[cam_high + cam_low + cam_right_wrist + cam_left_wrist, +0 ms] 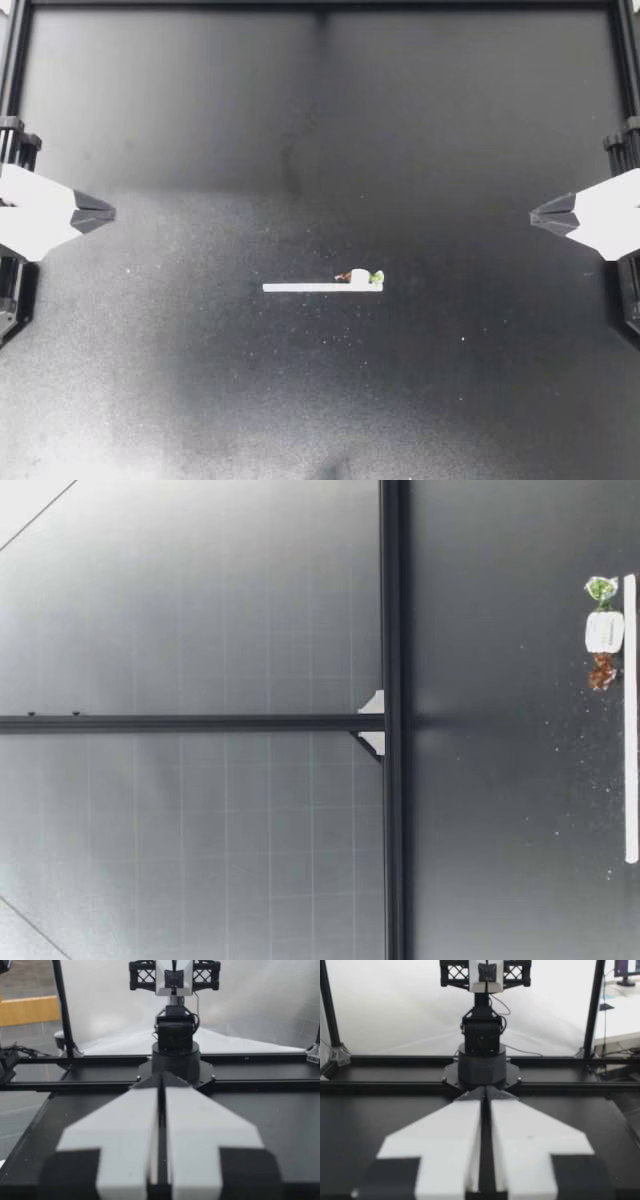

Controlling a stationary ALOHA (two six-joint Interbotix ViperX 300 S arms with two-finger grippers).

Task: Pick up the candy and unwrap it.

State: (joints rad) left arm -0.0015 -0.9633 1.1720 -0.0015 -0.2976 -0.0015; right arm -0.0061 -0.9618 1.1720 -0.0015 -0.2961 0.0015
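Seen from above, a black desk (200, 380) carries one small wrapped candy (361, 277), a little to the right of the middle. It lies just beside the right end of a thin white strip (300, 287) and seems to touch it. The candy's long axis runs side to side, along the line between the two arms, with a green twisted wrapper end facing my right arm and a brownish end facing my left. My left claw (110, 213) and right claw (534, 213) sit at opposite edges of the desk, well apart from the candy, each pointing inward. The wrist views show both claws with fingers pressed together and holding nothing. The right claw looks the nearer and would probably have the shorter reach.
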